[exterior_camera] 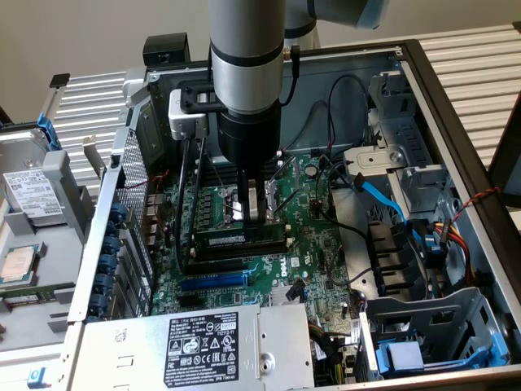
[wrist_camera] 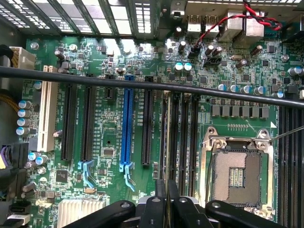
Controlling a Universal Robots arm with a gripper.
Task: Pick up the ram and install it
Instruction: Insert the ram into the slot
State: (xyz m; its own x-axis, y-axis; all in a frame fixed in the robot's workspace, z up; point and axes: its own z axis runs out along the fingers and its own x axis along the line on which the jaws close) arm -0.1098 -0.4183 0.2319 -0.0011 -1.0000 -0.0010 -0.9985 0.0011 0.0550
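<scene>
The ram [exterior_camera: 229, 239] is a dark green stick with black chips. It stands on edge along the black memory slots [exterior_camera: 236, 259] in the middle of the motherboard [exterior_camera: 326, 244]. My gripper [exterior_camera: 252, 213] reaches straight down from above and is shut on the ram's upper edge near its middle. In the wrist view the ram [wrist_camera: 166, 137] shows as a thin pale line, edge-on, running from between my closed fingers [wrist_camera: 160, 197] beside the other memory slots [wrist_camera: 183, 137]. I cannot tell whether it is fully seated.
A blue expansion slot [exterior_camera: 213, 281] [wrist_camera: 127, 128] lies beside the memory slots. The open CPU socket [wrist_camera: 237, 175] sits on their other side. A black cable [wrist_camera: 95, 78] crosses the wrist view. The power supply [exterior_camera: 203, 346], drive cage [exterior_camera: 440, 342] and blue cable [exterior_camera: 383, 195] crowd the case.
</scene>
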